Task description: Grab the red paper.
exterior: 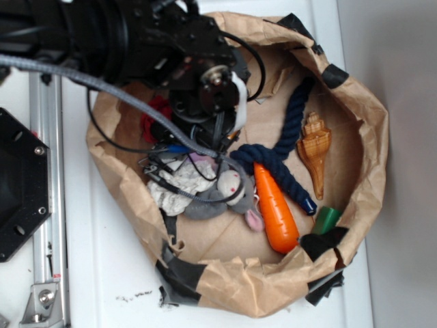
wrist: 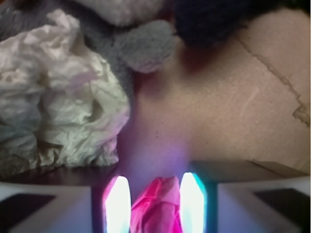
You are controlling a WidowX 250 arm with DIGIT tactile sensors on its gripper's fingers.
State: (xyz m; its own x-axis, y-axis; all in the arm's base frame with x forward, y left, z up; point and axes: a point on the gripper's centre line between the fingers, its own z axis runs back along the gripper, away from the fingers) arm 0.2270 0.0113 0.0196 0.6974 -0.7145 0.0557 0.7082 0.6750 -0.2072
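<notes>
In the wrist view the red paper [wrist: 156,208] is a crumpled pink-red wad sitting between my two glowing fingertips [wrist: 118,204], filling the gap and touching both. My gripper [wrist: 155,183] is shut on it, over the brown paper floor. From the exterior camera a patch of the red paper [exterior: 157,115] shows at the left inside the bag, half hidden under the black arm [exterior: 198,75]; the fingers themselves are hidden there.
A brown paper bag [exterior: 369,130] rings everything. Inside lie a white paper wad [exterior: 176,188], a grey plush [exterior: 225,195], an orange carrot [exterior: 274,208], a blue rope [exterior: 283,147], a tan shell [exterior: 315,147] and a green block [exterior: 328,219]. The white wad [wrist: 53,97] lies close on the left in the wrist view.
</notes>
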